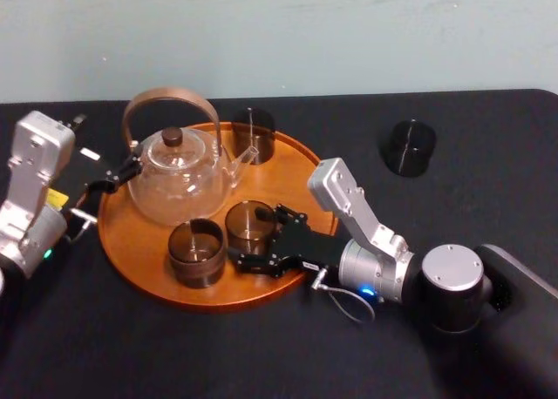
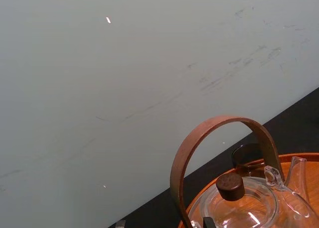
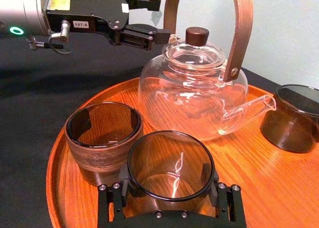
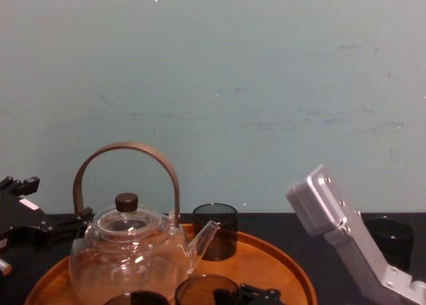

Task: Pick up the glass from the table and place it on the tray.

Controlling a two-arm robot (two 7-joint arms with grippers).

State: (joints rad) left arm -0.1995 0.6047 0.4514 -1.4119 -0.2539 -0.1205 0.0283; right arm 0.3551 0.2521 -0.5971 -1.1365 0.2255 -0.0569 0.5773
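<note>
The clear glass teapot [image 1: 179,190] stands on the left half of the round wooden tray [image 1: 292,181], which lies on the black table [image 1: 488,190], so I'll place everything from the teapot.

Just in front of the teapot and a little to its right, under the spout, a smoky glass [image 3: 169,168] stands upright on the tray. The right gripper [image 3: 169,190] has reached in over the tray's rim from the teapot's right, and it pinches this glass, one finger against each side of it low down. The glass's base looks to be resting on the wood, though I can't be certain it bears its full weight there.

A second glass [image 1: 196,253] stands straight in front of the teapot, just beside the pinched one on its left. I can't tell whether the two touch. A third glass [image 1: 253,136] stands behind and to the right of the teapot, past the tip of the spout and near the tray's far rim. A fourth glass [image 1: 408,146] stands well off to the teapot's right on the bare table.

The left gripper [image 3: 164,18] hangs just to the left of the teapot, level with its lid, its fingers spread with nothing between them. One fingertip is close to the foot of the arched wooden handle [image 1: 170,94].
</note>
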